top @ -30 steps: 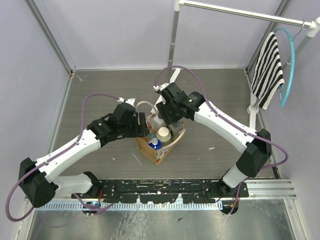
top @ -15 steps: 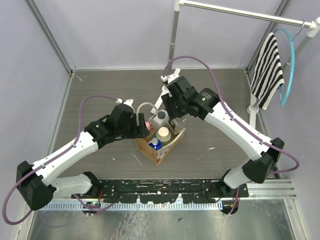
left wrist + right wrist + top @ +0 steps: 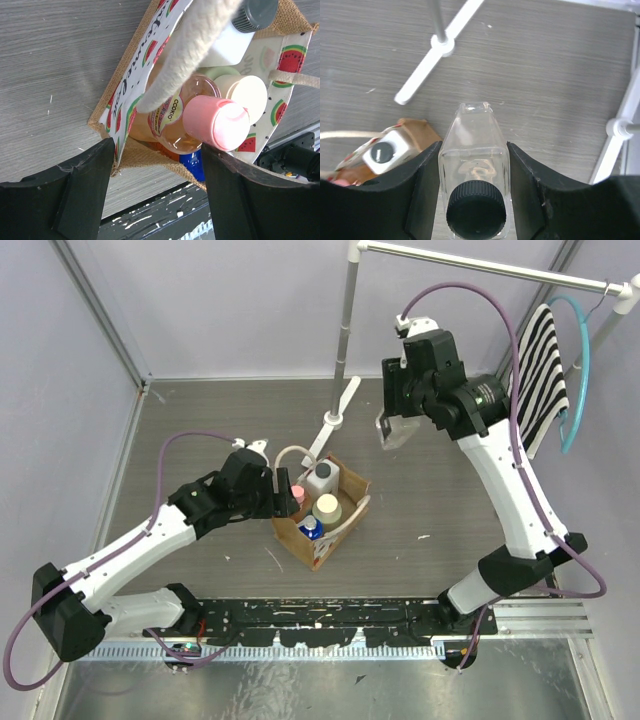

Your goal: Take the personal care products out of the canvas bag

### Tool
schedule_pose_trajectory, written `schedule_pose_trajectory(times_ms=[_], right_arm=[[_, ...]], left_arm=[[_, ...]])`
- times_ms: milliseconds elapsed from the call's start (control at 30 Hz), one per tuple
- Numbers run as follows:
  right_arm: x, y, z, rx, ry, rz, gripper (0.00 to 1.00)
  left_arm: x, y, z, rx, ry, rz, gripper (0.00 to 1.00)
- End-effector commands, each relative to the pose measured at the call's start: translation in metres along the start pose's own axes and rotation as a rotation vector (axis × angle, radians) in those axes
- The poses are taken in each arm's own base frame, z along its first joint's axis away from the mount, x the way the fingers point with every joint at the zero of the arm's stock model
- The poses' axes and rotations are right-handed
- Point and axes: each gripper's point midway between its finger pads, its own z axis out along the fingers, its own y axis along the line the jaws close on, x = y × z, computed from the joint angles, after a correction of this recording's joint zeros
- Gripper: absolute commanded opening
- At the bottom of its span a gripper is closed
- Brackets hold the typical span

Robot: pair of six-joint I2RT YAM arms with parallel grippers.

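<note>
Fingers of our right gripper [image 3: 474, 172] clamp the clear bottle [image 3: 474, 140] in the air, far and right of the canvas bag [image 3: 296, 541]. Our left gripper [image 3: 157, 150] hangs open at the bag's left edge, with the pink-capped bottle [image 3: 216, 122] inside.

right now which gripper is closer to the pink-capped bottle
Left. The left gripper is open just beside the pink-capped bottle in the canvas bag; the right gripper holds a clear bottle well beyond the bag.
</note>
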Motion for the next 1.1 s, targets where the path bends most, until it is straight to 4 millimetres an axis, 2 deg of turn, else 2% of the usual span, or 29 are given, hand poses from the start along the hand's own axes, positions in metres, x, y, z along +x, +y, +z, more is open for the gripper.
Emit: schedule_pose_trajectory(times_ms=[0,167,200,367,467,600,633,767,800,900,967,1067], right_arm=[[-0.017,-0.016,0.014,0.01,-0.057,0.03,0.41],[0.024,-0.028,0.051,0.029,0.045,0.026,0.41],[0.032,-0.025,0.057,0.008,0.065,0.025,0.41],[0.082,-0.028,0.084,0.004,0.185,0.027,0.41],[0.105,-0.023,0.093,-0.026,0.23,0.034,0.41],[0.126,-0.015,0.097,-0.069,0.277,0.042,0.41],[0.129,-0.011,0.097,-0.09,0.285,0.043,0.42],[0.14,-0.006,0.096,-0.121,0.311,0.047,0.45],[0.143,-0.01,0.095,-0.106,0.322,0.039,0.5],[0.146,-0.018,0.09,-0.07,0.325,0.024,0.68],[0.143,-0.02,0.084,-0.065,0.305,0.025,0.72],[0.136,-0.022,0.074,-0.064,0.272,0.025,0.73]], left_arm=[[0.011,-0.003,-0.003,0.017,0.05,0.002,0.77],[0.006,-0.009,-0.004,0.018,0.06,0.033,0.74],[0.003,-0.01,-0.005,0.016,0.048,0.042,0.74],[-0.023,-0.016,-0.025,0.009,-0.034,0.096,0.73],[-0.038,-0.019,-0.037,-0.023,-0.045,0.148,0.73],[-0.066,-0.036,-0.044,-0.006,-0.093,0.218,0.73],[-0.072,-0.041,-0.042,0.006,-0.1,0.244,0.74],[-0.078,-0.05,-0.01,-0.004,-0.043,0.352,0.75],[-0.076,-0.052,0.002,-0.006,-0.009,0.369,0.75],[-0.072,-0.066,0.021,0.054,0.031,0.405,0.73],[-0.07,-0.072,0.033,0.091,0.037,0.443,0.73],[-0.066,-0.067,0.046,0.074,0.072,0.497,0.73]])
